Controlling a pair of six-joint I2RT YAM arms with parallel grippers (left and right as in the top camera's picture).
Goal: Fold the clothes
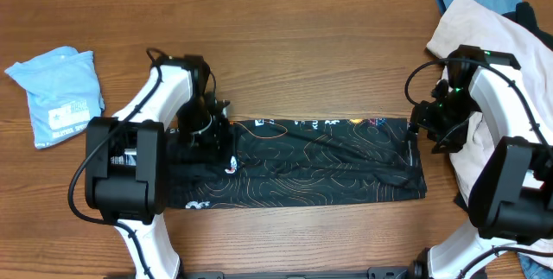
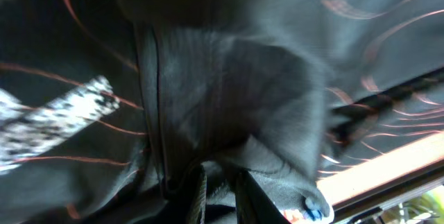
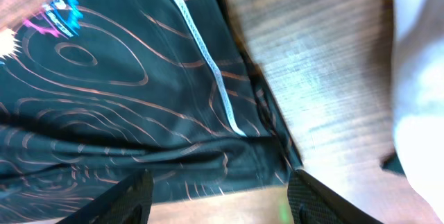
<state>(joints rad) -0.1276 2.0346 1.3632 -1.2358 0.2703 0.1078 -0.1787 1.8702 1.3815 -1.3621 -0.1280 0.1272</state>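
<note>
Black shorts with orange contour lines [image 1: 320, 162] lie stretched flat across the table's middle. My left gripper [image 1: 216, 128] is at their left part, slightly open over the black fabric [image 2: 229, 175], which fills the left wrist view. My right gripper [image 1: 421, 134] is open at the shorts' right end, above the waistband with its white drawstring [image 3: 208, 64]; its fingers [image 3: 218, 200] straddle the fabric edge without holding it. A pile of unfolded clothes, beige [image 1: 471, 28] and blue, lies at the back right.
A folded light blue shirt [image 1: 59, 89] lies at the left. The beige garment [image 3: 420, 78] lies just right of my right gripper. Bare wooden table [image 1: 285, 46] lies behind the shorts.
</note>
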